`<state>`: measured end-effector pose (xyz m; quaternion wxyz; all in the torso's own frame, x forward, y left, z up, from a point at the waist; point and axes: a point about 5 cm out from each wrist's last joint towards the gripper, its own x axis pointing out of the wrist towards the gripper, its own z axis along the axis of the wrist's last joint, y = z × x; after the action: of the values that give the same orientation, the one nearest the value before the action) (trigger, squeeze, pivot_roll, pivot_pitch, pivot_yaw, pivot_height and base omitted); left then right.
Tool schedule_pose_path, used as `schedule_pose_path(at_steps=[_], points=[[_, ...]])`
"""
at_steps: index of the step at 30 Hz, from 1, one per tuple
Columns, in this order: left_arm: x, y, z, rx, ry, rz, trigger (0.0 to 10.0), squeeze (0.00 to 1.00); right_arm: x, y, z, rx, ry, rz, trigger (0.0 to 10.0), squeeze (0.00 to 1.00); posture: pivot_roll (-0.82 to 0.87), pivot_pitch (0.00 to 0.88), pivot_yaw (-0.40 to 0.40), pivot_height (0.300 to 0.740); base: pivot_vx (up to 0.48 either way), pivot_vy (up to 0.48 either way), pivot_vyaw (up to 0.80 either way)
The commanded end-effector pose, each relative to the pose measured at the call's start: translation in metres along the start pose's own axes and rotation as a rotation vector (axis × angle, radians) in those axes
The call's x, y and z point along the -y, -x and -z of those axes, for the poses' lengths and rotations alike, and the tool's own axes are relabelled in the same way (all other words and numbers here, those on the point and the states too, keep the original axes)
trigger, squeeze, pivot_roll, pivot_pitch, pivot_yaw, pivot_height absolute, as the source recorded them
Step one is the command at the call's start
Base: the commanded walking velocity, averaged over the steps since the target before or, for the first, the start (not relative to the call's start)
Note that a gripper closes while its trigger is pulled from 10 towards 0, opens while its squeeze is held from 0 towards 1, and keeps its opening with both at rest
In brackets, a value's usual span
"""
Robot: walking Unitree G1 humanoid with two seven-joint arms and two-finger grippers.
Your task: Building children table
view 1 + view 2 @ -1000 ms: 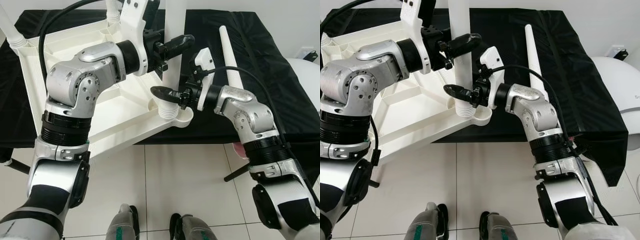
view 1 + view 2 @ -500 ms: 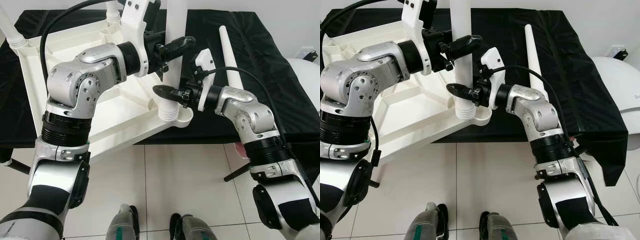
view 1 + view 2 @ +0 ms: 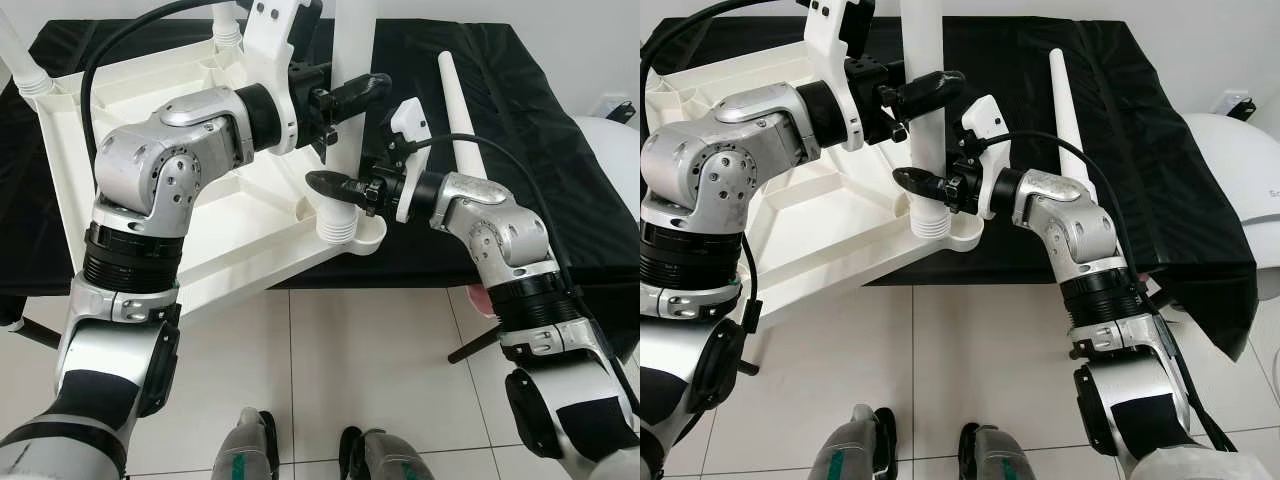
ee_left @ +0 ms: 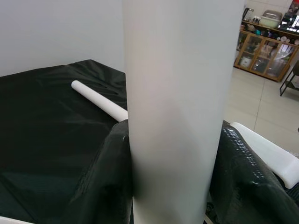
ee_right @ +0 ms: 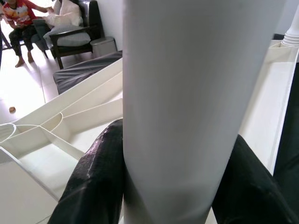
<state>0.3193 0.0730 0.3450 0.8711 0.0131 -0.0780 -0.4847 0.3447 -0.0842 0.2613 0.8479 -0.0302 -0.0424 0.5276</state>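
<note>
1. A black cloth (image 3: 560,150) covers a work surface that runs across the far part of the scene, above a pale tiled floor (image 3: 380,350).
2. A white plastic tabletop (image 3: 130,110) lies upside down on the left part of the cloth, ribbed underside up. Its near right corner stops short of the cloth's near edge and carries a round socket (image 3: 345,228).
3. A white leg (image 3: 351,60) stands upright in that socket. It is a smooth, plain tube with a ridged, threaded collar at its foot, just where it meets the socket. Its top runs out of the picture.
4. Two more legs stand at the tabletop's far corners, one at far left (image 3: 25,65) and one behind the left arm (image 3: 228,25).
5. A loose leg (image 3: 458,105) lies flat on the cloth to the right, well apart from the tabletop, its rounded tip pointing away.
6. The left gripper (image 3: 352,93) reaches in from the left and clamps the standing leg partway up; its black fingers (image 4: 100,186) press against both sides of the tube, closed on it.
7. The right gripper (image 3: 336,187) comes from the right, lower down, just above the ridged collar. Its fingers (image 5: 93,182) hug both sides of the leg, closed on it as well.
</note>
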Motion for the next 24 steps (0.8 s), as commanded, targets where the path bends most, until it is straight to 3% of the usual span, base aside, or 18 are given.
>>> schedule_pose_path(at_steps=[1, 6, 7, 8, 10, 11, 20, 21, 24], points=[[0.0119, -0.0025, -0.0138, 0.035, -0.05, 0.107, 10.0, 0.0, -0.0027, -0.0011, 0.0029, 0.006, -0.046, -0.023, 0.0, 0.0, -0.01, 0.172, -0.045, 0.74, 0.0, 0.0, 0.0], [0.0123, -0.0025, -0.0145, 0.035, -0.056, 0.107, 10.0, 0.0, -0.0022, -0.0004, 0.0022, 0.01, -0.044, -0.018, 0.0, 0.0, -0.01, 0.172, -0.045, 0.74, 0.0, 0.0, 0.0], [0.0127, -0.0023, -0.0148, 0.036, -0.059, 0.11, 10.0, 0.0, -0.0017, -0.0002, 0.0021, 0.011, -0.041, -0.015, 8.2, 0.0, -0.01, 0.172, -0.045, 0.74, 0.0, 0.0, 0.0], [0.0131, -0.0021, -0.0153, 0.036, -0.06, 0.114, 10.0, 0.0, -0.0009, 0.0001, 0.0015, 0.012, -0.039, -0.011, 10.0, 0.0, -0.01, 0.179, -0.043, 0.74, 0.0, 0.0, 0.0], [0.0136, -0.0018, -0.0156, 0.039, -0.059, 0.12, 10.0, 0.0, -0.0003, 0.0003, 0.001, 0.014, -0.036, -0.008, 10.0, 0.0, -0.01, 0.179, -0.043, 0.74, 0.0, 0.0, 0.0], [0.0139, -0.0014, -0.0156, 0.046, -0.053, 0.125, 10.0, 1.0, 0.0003, 0.0003, 0.0006, 0.015, -0.035, -0.007, 10.0, 0.0, -0.01, 0.179, -0.043, 0.74, 0.0, 0.0, 0.0], [0.0181, 0.0014, -0.0132, 0.012, -0.058, 0.159, 10.0, 1.0, 0.0019, -0.0002, -0.0018, 0.03, -0.027, 0.001, 10.0, 0.0, -0.01, 0.179, -0.043, 0.74, 0.0, 0.0, 0.0], [0.0172, 0.0023, -0.0132, 0.004, -0.061, 0.161, 10.0, 0.0, 0.0028, -0.0003, -0.0026, 0.038, -0.028, 0.008, 10.0, 0.0, -0.01, 0.179, -0.043, 0.74, 0.0, 0.0, 0.0], [0.0167, 0.0032, -0.0141, 0.007, -0.068, 0.162, 10.0, 0.0, 0.0036, -0.0004, -0.0034, 0.046, -0.028, 0.014, 10.0, 0.0, -0.01, 0.179, -0.043, 0.74, 0.0, 0.0, 0.0]])
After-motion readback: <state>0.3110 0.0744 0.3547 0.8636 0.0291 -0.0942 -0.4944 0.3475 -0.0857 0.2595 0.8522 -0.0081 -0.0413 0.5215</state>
